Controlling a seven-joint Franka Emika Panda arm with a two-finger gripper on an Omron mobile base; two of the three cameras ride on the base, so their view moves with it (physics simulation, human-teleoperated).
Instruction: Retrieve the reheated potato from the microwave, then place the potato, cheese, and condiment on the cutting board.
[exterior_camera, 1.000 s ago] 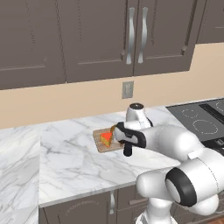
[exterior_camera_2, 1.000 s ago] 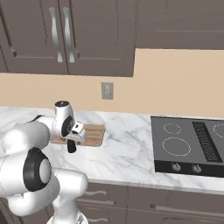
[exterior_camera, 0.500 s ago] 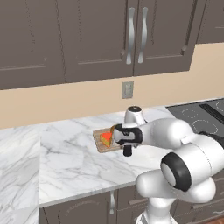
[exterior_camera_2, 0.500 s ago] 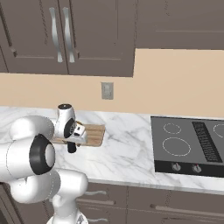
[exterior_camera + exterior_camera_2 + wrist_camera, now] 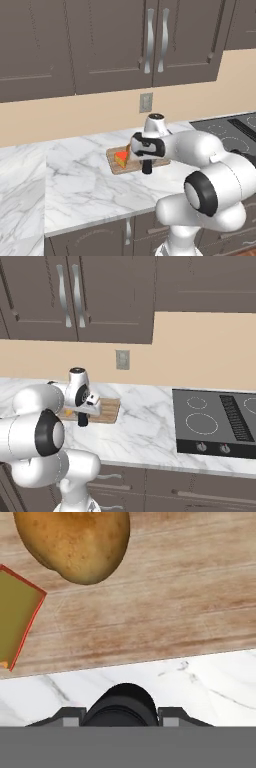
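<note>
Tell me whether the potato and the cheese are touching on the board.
Apart. The hand view shows bare cutting board wood between the potato and the cheese.

Colours on your counter
You have a golden-brown speckled potato (image 5: 75, 543), a yellow-olive cheese (image 5: 16, 614) edged red, a light-brown grained board (image 5: 165, 607), a black condiment (image 5: 121, 706), and a white grey-veined marble counter (image 5: 200, 687).

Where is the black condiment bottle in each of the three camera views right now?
Left base view: the condiment is held above the counter in the gripper, just off the cutting board's near edge.
Right base view: the condiment is left of centre, at the board's near edge.
Hand view: its round black top sits at bottom centre, over marble.
Shared landmark: the cutting board.
</note>
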